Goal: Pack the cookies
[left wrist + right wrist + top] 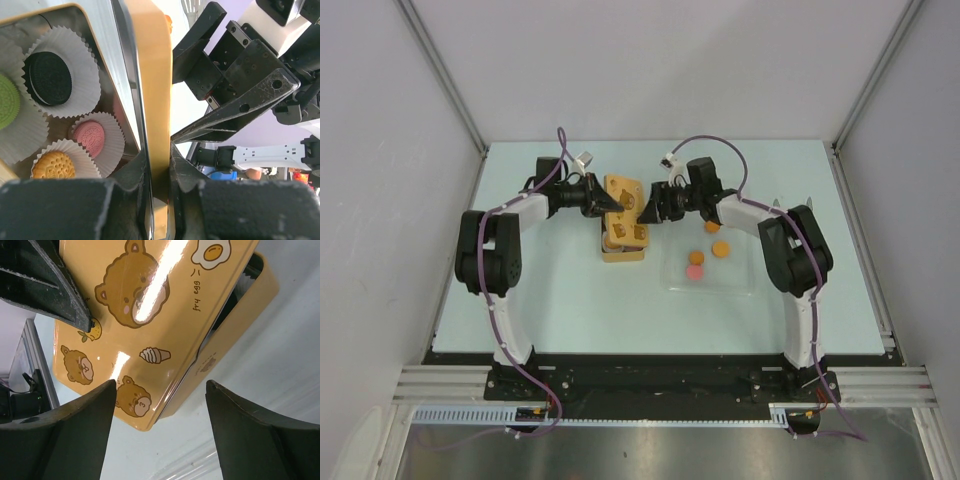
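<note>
A yellow bear-print tin (625, 243) stands mid-table with its lid (622, 195) raised and tilted over it. My left gripper (617, 206) is shut on the lid's yellow edge (156, 125). Left of that edge, a black cookie (48, 78), a green cookie (7, 101), a pink cookie (89, 138) and an orange cookie (53, 165) lie in white paper cups; whether seen directly or mirrored in the lid's shiny inside, I cannot tell. My right gripper (651, 211) is open and empty just right of the lid (150, 310), its jaws level with the lid's lower corner.
A clear plastic tray (725, 282) lies right of the tin with three orange cookies (721, 249) and a pink one (695, 272). The two grippers are close together over the tin; the left finger (45, 280) shows in the right wrist view. Frame posts flank the table.
</note>
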{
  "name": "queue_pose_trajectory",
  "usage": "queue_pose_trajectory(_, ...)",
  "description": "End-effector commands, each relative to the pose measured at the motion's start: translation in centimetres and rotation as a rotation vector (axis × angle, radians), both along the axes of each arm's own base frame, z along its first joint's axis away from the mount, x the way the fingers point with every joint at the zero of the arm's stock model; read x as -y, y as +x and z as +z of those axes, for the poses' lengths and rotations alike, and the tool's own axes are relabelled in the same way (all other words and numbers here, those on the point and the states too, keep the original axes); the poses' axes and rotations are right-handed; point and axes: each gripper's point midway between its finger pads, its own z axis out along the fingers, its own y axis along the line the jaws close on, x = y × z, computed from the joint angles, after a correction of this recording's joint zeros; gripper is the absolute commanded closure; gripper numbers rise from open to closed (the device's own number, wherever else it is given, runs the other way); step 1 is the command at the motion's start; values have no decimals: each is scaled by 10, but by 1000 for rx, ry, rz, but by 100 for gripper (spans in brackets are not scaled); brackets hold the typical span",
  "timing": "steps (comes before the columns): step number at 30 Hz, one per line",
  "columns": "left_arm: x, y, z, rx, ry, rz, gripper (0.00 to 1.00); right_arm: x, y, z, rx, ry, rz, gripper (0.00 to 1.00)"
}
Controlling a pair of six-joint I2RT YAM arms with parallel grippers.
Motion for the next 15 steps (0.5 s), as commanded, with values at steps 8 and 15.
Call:
queue_pose_trajectory(8,-9,2,-13,27,30,-1,76,-22,1,20,47,61,53,23)
queue_pose_trajectory(15,-13,3,-15,27,39,6,74,-23,0,10,34,54,62,23)
